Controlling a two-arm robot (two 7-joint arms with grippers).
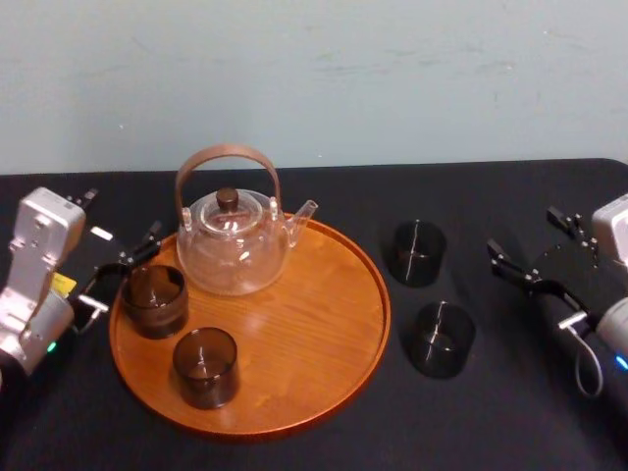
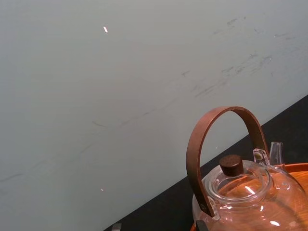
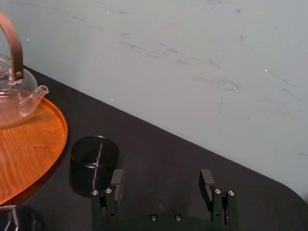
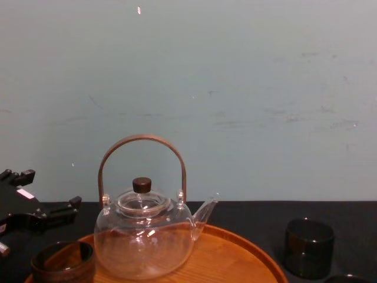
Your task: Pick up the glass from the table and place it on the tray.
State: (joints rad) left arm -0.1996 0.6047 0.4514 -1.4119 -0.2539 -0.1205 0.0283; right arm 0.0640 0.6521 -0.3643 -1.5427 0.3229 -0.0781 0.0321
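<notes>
Locating the glass: we are finding two dark glasses upright on the black table, both right of the tray. The far glass and the near glass are each standing just beside its rim without touching it.
Right pincer: the right gripper is hovering over the table at the right, its fingers spread wide with nothing between them.
Bearing: we are judging both glasses to lie to that gripper's left, towards the tray.
Axis: both glasses are standing mouth up, so we are expecting a sideways grasp across the wall to work from any heading.
Nearer arm: we are reckoning the right one, since the left would be reaching across the whole tray.
Left pincer: the left gripper is sitting at the tray's left edge, jaws apart, beside a brown glass and gripping nothing.
Open room: bare table is lying between the right gripper and the glasses. The two are standing near each other, so we are watching for a finger clipping the neighbour.
Landing room: the tray's right half is showing bare wood, away from the teapot and a second brown glass.
Edge: the low rim is calling for a lift over it.
</notes>
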